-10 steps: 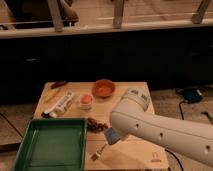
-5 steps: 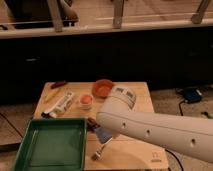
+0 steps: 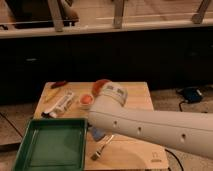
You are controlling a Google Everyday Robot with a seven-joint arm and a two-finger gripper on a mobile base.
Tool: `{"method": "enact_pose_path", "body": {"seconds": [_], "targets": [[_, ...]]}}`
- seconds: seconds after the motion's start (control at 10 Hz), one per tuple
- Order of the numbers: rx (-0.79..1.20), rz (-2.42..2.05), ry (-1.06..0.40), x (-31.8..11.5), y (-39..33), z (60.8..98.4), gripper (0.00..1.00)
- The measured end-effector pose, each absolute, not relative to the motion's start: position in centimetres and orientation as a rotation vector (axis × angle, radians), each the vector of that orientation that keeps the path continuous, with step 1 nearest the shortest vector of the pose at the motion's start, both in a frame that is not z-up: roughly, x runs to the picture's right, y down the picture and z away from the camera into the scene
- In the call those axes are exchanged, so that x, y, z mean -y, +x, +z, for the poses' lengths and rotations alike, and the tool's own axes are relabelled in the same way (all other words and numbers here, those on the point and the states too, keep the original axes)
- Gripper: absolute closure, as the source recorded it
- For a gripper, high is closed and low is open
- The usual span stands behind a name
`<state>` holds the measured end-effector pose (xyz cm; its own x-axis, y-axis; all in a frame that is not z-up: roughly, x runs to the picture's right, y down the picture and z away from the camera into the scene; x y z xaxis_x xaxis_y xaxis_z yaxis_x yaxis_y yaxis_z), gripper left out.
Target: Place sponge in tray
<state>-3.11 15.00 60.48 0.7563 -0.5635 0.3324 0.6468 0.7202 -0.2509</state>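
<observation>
Gripper is hidden behind the white arm (image 3: pixel 150 127), which comes in from the right and ends over the near-left part of the wooden table (image 3: pixel 136 93), just right of the tray. Fingers are closed. The sponge (image 3: pixel 96 133) pokes out directly under the arm's end and looks pinched there, but the contact itself is out of sight. Sponge is blue-grey and sits just beside the right rim of the tray (image 3: pixel 50 146), not inside it. Tray is dark green, at the near-left, overhanging the table's left edge. Fork (image 3: pixel 101 148) lies on the table just near-right of the sponge. Far side: orange bowl (image 3: pixel 100 84) partly covered by the arm, white-labelled tube (image 3: pixel 61 104) to its left.
</observation>
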Motion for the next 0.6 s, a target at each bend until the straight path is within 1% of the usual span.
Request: {"method": "enact_pose_path", "body": {"seconds": [0.6], "targets": [[0.272,-0.746,-0.329,-14.4,-6.2,59.6,0.97]]}}
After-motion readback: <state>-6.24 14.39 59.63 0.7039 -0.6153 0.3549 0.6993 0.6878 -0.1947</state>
